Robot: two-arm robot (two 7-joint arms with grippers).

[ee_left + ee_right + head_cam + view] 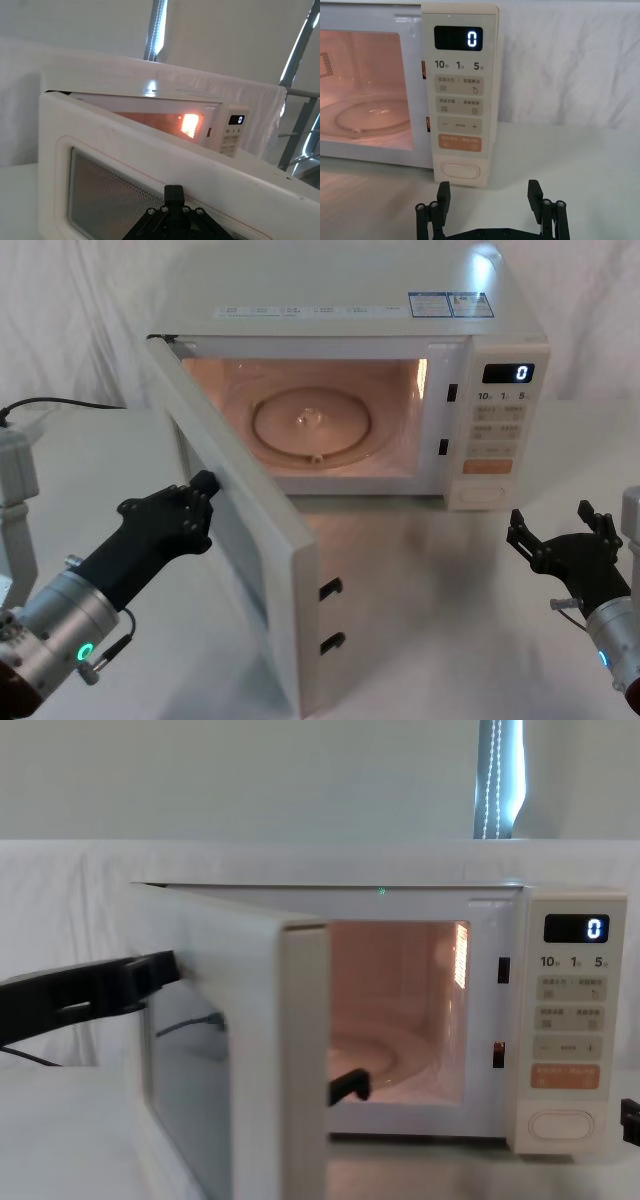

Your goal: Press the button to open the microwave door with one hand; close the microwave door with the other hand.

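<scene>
The microwave door [250, 570] stands swung out to the left, its latch hooks pointing to the right. My left gripper [205, 483] is shut, and its black tip rests against the door's outer face beside the dark window [110, 200]. The chest view shows the same left gripper [165, 967] at the door [240, 980] from the left. The cream oblong button [461, 170] sits at the bottom of the control panel [497, 410]. Drawn back from the panel, my right gripper [489, 187] is open and empty, level with the button [479, 494], low at the right of the table [552, 515].
The lit cavity holds a glass turntable [312, 423]. The display [520, 372] reads 0. A black cable [60, 402] runs along the table at the far left. White cloth hangs behind the microwave, and a metal frame [300, 90] stands beyond it.
</scene>
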